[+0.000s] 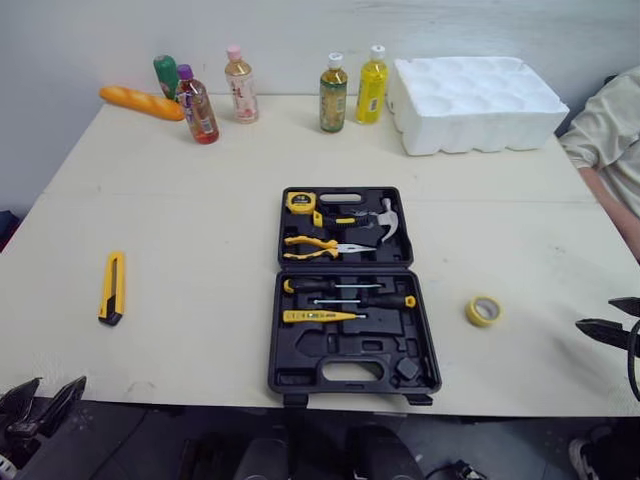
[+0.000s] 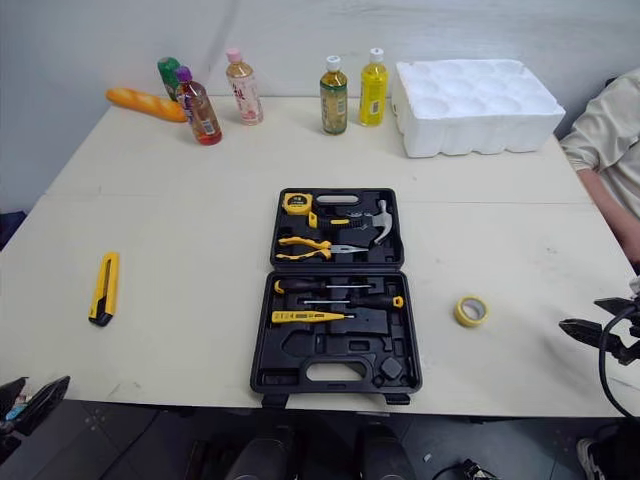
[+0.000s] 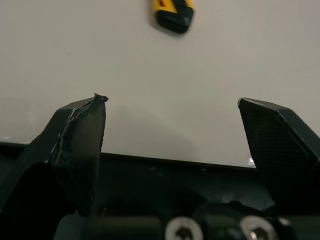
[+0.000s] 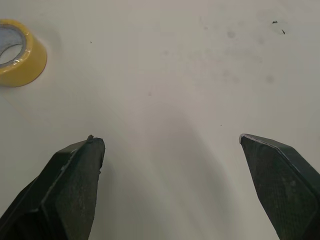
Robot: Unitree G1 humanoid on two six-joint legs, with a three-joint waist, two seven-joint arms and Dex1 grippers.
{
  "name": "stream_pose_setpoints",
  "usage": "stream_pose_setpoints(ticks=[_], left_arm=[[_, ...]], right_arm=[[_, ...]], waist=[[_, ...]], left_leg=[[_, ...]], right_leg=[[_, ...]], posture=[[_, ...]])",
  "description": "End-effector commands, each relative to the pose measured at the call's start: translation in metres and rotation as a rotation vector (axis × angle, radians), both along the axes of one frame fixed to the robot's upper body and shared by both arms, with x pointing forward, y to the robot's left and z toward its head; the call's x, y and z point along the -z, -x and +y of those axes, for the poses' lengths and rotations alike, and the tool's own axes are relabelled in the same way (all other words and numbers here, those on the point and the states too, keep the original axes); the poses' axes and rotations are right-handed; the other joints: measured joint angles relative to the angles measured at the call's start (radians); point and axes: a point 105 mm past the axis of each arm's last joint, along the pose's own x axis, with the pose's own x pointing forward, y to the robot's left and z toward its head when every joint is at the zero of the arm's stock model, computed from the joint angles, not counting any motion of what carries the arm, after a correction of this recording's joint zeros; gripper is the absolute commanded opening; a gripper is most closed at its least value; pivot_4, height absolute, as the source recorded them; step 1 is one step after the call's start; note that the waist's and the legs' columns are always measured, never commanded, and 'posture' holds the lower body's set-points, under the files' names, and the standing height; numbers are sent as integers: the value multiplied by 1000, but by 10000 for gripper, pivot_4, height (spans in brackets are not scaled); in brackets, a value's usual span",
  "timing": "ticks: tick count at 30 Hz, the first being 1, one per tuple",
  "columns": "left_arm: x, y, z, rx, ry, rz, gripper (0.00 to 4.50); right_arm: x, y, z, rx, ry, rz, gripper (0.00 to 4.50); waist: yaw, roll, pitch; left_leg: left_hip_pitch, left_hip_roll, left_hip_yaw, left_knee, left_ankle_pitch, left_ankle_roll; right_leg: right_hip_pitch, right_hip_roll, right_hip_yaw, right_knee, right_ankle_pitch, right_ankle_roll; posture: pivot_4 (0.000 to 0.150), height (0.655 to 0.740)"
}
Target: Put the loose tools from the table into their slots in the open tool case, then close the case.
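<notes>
Left eye view, case: the case lies open in the middle of the table, lid half away from me and handle half toward me. Most slots are filled, and a few recesses in the near half look empty.
Left eye view, knife: the yellow knife lies loose on my left, well apart from the case. My left gripper hangs low at the near edge on that side, which I judge makes it the arm for this pick.
Left eye view, tape: the yellow tape lies flat near the case's right side, between it and my right gripper.
Left eye view, clutter: bottles, a loaf and a foam tray line the far edge, out of my way. A person's sleeve shows at the far right.
Right eye view, right gripper: it hovers over the table's right edge, about level with the tape, with its tips pointing toward it.
Left wrist view, left gripper: my fingers are spread wide with nothing between them. The table edge is just below, and the knife's black end sits ahead, lined up with the gap.
Right wrist view, right gripper: my fingers are spread wide and empty over bare table. The tape is ahead but off my line, so I judge I must swing toward it.
Progress: both loose tools are on the table and the case is open, so nothing is stowed yet.
</notes>
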Motion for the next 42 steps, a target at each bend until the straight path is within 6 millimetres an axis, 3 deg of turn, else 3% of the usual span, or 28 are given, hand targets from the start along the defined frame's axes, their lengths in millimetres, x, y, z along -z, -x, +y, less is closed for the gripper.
stream_pose_setpoints(ticks=[1, 4, 7, 11, 17, 20, 29, 34, 42], left_arm=[[-6, -9, -2, 6, -30, -27, 44551], [-10, -27, -5, 5, -49, -28, 44551], [-12, -46, -16, 37, -84, 2, 44551], [-23, -74, -22, -20, -98, 24, 44551], [-29, -98, -9, -154, -82, 115, 44551], [-28, -110, -3, -175, -107, 155, 44551], [-14, -134, -1, -146, -90, 275, 44551], [-6, -137, -16, -88, -65, 300, 44551], [-9, -148, -24, -34, -100, 303, 44551]], right_arm=[[-18, -7, 0, -33, 38, -41, 45000], [-27, -13, 14, -96, 28, -67, 45000], [-41, -21, 43, -191, -24, -107, 45000], [-55, -23, 111, -438, -84, -132, 45000], [-88, -6, 218, -829, -172, -190, 45000], [-93, 2, 253, -980, -181, -193, 45000], [-104, 10, 312, -1224, -266, -231, 45000], [-101, 9, 323, -1251, -279, -246, 45000], [-101, 3, 327, -1256, -269, -266, 45000]], waist=[[0, 0, 0], [2, 1, 0], [1, 2, -1], [-4, 3, -1], [-9, 2, -1], [-5, 2, -1], [1, 0, -1], [2, 0, -1], [7, 0, -1]], left_leg=[[0, 0, 0, 0, 0, 0], [0, 0, 0, 0, 0, 0], [0, 0, 0, 0, 0, 0], [0, 0, 0, 0, 0, -1], [-1, 0, -1, 0, 1, -2], [-1, 0, -1, 1, 2, -4], [-3, 0, -2, 1, 1, -4], [-3, 0, -1, 1, 1, -5], [-2, 0, -2, 1, 1, -5]], right_leg=[[0, 0, 0, -1, 0, 0], [0, 0, -1, 0, 0, 0], [0, 0, -1, 1, 0, 0], [-1, 0, 0, 3, 0, 0], [-2, 1, 0, 4, 0, 0], [-2, 1, -1, 4, 0, 0], [-3, 1, -1, 2, 0, 0], [-3, 0, -1, 3, 0, 0], [-3, 0, -2, 3, 0, 0]], posture=[[1500, 7400], [1500, 7400], [1500, 7400], [1500, 7400], [1500, 7400], [1500, 7400], [1500, 7400], [1500, 7400], [1500, 7400]])
